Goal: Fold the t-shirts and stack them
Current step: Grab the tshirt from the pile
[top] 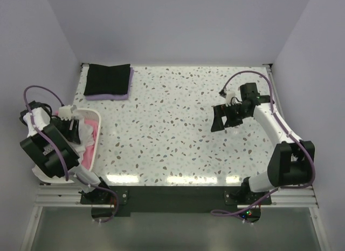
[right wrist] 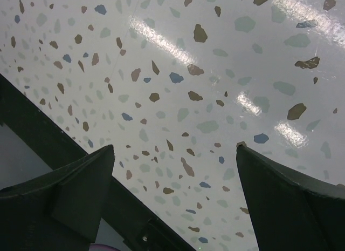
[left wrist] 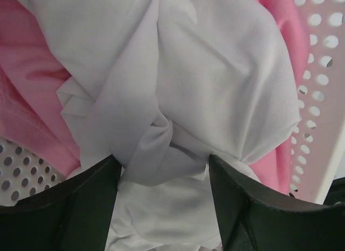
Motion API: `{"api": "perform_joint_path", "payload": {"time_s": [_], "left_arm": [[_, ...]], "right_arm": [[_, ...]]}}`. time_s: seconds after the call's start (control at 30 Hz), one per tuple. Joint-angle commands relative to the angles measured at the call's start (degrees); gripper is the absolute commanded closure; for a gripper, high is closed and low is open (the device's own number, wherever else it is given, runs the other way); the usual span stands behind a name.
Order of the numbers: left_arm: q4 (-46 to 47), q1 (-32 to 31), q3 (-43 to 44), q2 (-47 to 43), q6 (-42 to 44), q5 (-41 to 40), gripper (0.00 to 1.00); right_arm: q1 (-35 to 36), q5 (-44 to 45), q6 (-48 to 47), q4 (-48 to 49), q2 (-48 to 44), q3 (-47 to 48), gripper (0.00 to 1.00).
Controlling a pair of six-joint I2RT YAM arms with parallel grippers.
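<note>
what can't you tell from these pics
- Left wrist view: the left gripper straddles a bunch of the white t-shirt; the cloth hides whether it is pinched.
- Top view: the left arm covers most of the basket, so the number of pink t-shirts cannot be counted.
- Top view: the black t-shirt covers the lavender t-shirt; anything between them is hidden.
- Right wrist view: shows only the table.

We see the gripper (left wrist: 163,163), jaws apart, astride a bunched fold of the white shirt (left wrist: 215,83), over pink shirt (left wrist: 32,100), in the basket (left wrist: 318,100).
</note>
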Motion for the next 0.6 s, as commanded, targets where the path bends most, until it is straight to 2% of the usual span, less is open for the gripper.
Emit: {"api": "perform_joint_path", "payload": {"time_s": [0.0, 0.07, 0.1, 0.17, 0.2, 0.23, 0.37, 0.47, 0.5, 0.57], "left_arm": [[2.00, 0.32, -1.05, -0.17, 2.15, -0.18, 0.32], [1.21, 0.41, -0.79, -0.43, 2.42, 0.17, 0.43], [0.95, 0.32, -0.61, -0.95, 2.77, 0.17, 0.54], [-0.54, 0.41, 0.87, -1.40, 3.03, 1.31, 0.72], [-1.42, 0.06, 1.93, -1.83, 3.29, 2.01, 0.96], [-3.60, -0.12, 3.07, -2.19, 3.47, 3.67, 1.00], [-6.26, -4.59, 11.40, -6.13, 1.90, 6.76, 1.00], [-3.90, -14.07, 16.77, -10.88, -3.26, 5.71, 1.00], [-2.93, -20.79, 18.27, -12.46, -5.12, 4.93, 1.00], [-1.34, -27.86, 23.63, -12.91, -10.55, 2.72, 1.00]], "right_arm": [[-0.14, -1.50, -0.76, -1.00, 0.89, 2.22, 0.01], [-0.23, -1.50, -0.84, -1.00, 1.50, 2.49, 0.01], [-0.23, -1.59, -0.76, -1.00, 1.59, 2.66, 0.01], [-0.23, -1.85, -0.84, -1.00, 1.95, 2.66, 0.01], [-0.23, -1.94, -0.76, -1.00, 1.95, 2.66, 0.01], [-0.23, -2.12, -0.76, -1.00, 2.03, 2.66, 0.01], [-0.14, -2.56, -0.67, -1.09, 1.86, 2.75, 0.01], [-0.23, -2.82, -0.49, -1.00, 1.42, 2.66, 0.01], [-0.14, -3.00, -0.58, -0.91, 0.98, 2.66, 0.01], [-0.14, -2.91, 0.29, -0.48, 0.37, 2.31, 0.01]]}}
